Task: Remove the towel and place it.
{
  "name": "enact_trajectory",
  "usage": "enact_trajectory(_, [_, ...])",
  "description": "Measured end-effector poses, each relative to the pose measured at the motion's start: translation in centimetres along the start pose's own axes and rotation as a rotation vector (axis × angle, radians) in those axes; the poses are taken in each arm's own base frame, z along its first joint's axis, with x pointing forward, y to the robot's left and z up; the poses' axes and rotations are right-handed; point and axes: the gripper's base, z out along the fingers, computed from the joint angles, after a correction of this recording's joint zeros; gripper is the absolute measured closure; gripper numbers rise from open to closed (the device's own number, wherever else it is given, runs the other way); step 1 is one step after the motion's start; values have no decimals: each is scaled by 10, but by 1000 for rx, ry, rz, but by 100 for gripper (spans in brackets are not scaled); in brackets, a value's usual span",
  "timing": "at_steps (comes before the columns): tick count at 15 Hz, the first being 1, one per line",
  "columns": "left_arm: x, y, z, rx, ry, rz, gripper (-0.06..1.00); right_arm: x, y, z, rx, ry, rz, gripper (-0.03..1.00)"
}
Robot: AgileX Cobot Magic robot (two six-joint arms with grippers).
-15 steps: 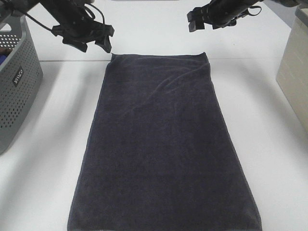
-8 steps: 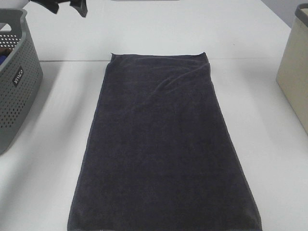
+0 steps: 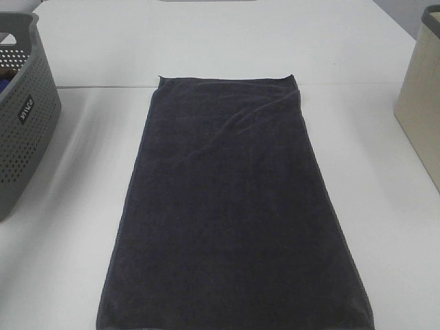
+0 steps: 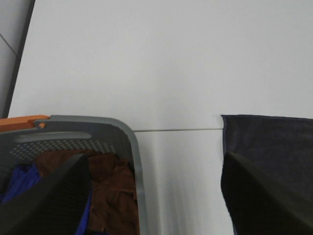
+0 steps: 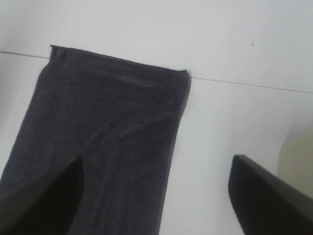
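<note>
The dark navy-charcoal towel [image 3: 230, 206] lies flat and spread lengthwise on the white table [image 3: 385, 227], its near end running past the view's lower edge. Neither gripper shows in the exterior high view. In the left wrist view my left gripper [image 4: 156, 205] is open and empty, high above the table between the grey basket [image 4: 98, 127] and the towel's far corner [image 4: 274, 142]. In the right wrist view my right gripper [image 5: 154, 200] is open and empty, high above the towel's far end [image 5: 107, 122].
The grey perforated basket [image 3: 20, 130] stands at the left edge, with brown cloth [image 4: 112, 186] and blue cloth [image 4: 19, 181] inside. A beige bin [image 3: 423, 110] stands at the right edge and also shows in the right wrist view [image 5: 296, 156]. A seam [image 3: 103, 86] crosses the table.
Both arms have pulled back from the towel's far corners and left the exterior high view. The towel has not moved.
</note>
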Motion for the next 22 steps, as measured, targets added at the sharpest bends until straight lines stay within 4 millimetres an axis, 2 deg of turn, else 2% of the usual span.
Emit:
enact_trajectory(1, [6,3,-17,-5,22,10,24,5,1,-14,-4,-10,8,19])
enact_trajectory(2, [10,3,-24,-6,35,19,24,9,2,-18,-5,-4,18,19])
enact_trajectory(4, [37,5,-53,-9,113,43,24,31,3,-42,-10,17,30,19])
enact_trajectory(5, [55,6,-66,-10,157,49,24,48,5,-55,-23,33,37,19])
enact_trajectory(9, [125,9,-152,-9,120,37,24,126,9,-117,-27,34,51,19])
enact_trajectory(10, [143,10,-174,-13,90,38,24,148,9,-125,-25,40,52,19])
enact_trajectory(12, [179,14,-205,-32,51,47,24,194,8,-142,-21,35,51,20])
enact_trajectory(14, [217,18,-239,-51,-20,56,24,240,8,-151,-20,25,49,20])
enact_trajectory(17, [270,21,-268,-51,-105,54,24,307,6,-152,-18,5,47,20])
enact_trajectory(19, [305,23,-277,-50,-150,53,24,345,3,-147,-8,-20,42,20])
enact_trajectory(21, [342,28,-277,-74,-182,62,24,383,-1,-136,21,-67,30,20])
enact_trajectory(22, [356,29,-277,-79,-202,63,24,395,-3,-132,29,-92,24,20])
